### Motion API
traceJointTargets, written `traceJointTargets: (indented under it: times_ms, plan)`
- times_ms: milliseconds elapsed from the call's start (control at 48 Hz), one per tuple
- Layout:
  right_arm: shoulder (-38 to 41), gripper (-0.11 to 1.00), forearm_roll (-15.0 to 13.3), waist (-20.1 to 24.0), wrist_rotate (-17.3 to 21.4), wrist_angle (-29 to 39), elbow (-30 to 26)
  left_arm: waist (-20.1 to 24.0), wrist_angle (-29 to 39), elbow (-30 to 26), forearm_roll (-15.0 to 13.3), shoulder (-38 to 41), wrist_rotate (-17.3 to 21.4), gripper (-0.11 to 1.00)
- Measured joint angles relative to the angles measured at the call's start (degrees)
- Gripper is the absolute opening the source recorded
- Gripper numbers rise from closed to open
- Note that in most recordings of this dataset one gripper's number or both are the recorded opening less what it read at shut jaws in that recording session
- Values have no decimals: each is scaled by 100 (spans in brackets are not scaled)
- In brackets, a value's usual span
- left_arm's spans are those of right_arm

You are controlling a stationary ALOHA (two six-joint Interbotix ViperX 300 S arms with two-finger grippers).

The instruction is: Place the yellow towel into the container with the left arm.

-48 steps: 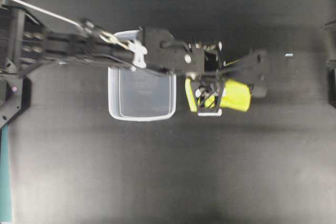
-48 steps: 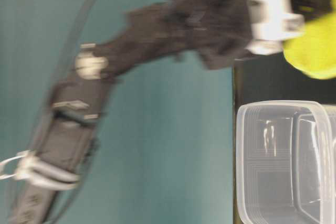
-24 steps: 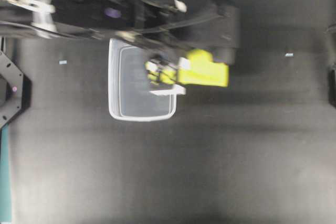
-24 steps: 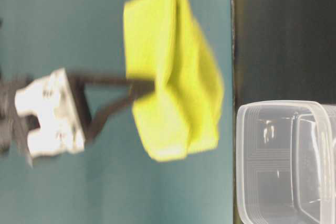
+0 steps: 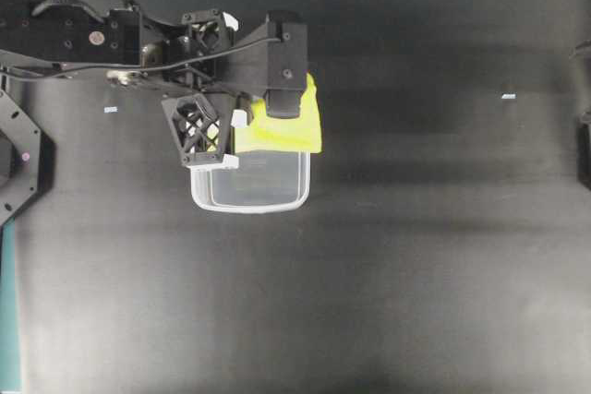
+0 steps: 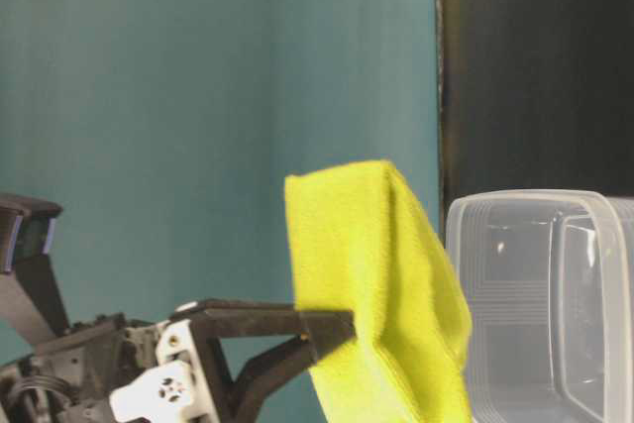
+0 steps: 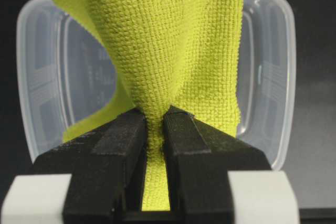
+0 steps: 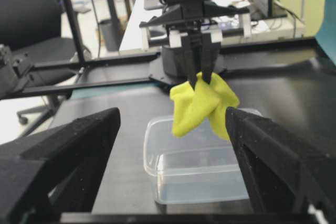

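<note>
My left gripper (image 7: 154, 119) is shut on the yellow towel (image 7: 173, 40), pinching a fold so that the cloth hangs down from the jaws. The clear container (image 7: 273, 77) lies directly beyond the towel. In the overhead view the left gripper (image 5: 247, 126) holds the towel (image 5: 286, 126) over the top edge of the container (image 5: 249, 193). The table-level view shows the towel (image 6: 386, 284) raised beside the container's rim (image 6: 466, 245). My right gripper (image 8: 172, 124) is open and empty, well back from the container (image 8: 199, 177) and facing the hanging towel (image 8: 202, 103).
The black tabletop (image 5: 416, 274) stretches to the right of and below the container. A small white mark (image 5: 508, 96) lies at the right and another (image 5: 110, 109) at the left. The left arm's body (image 5: 92, 39) spans the upper left.
The left gripper has lifted the towel off the table to the right of the container and carried it left. It now hangs over the container's top edge.
</note>
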Motion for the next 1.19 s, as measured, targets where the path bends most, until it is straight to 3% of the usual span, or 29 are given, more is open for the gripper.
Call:
traceJointTargets:
  times_ms: [313, 563, 625, 875, 1021, 1188]
  plan:
    - [0, 78, 9, 0, -9, -9, 18, 35, -114, 290, -9, 79, 9, 11]
    - [0, 78, 9, 0, 0, -9, 26, 62, -448, 501, -9, 255, 9, 81]
    - [0, 78, 0, 0, -9, -9, 26, 70, -492, 501, 0, 264, 0, 89]
    - [9, 78, 0, 0, 35, -18, 44, 79, -562, 396, -9, 35, -105, 88]
    - [0, 78, 9, 0, 44, -18, 70, 79, -888, 413, 0, -562, -114, 87]
    - [9, 78, 0, 0, 62, -9, 79, 70, -1160, 809, -9, -1318, -105, 87]
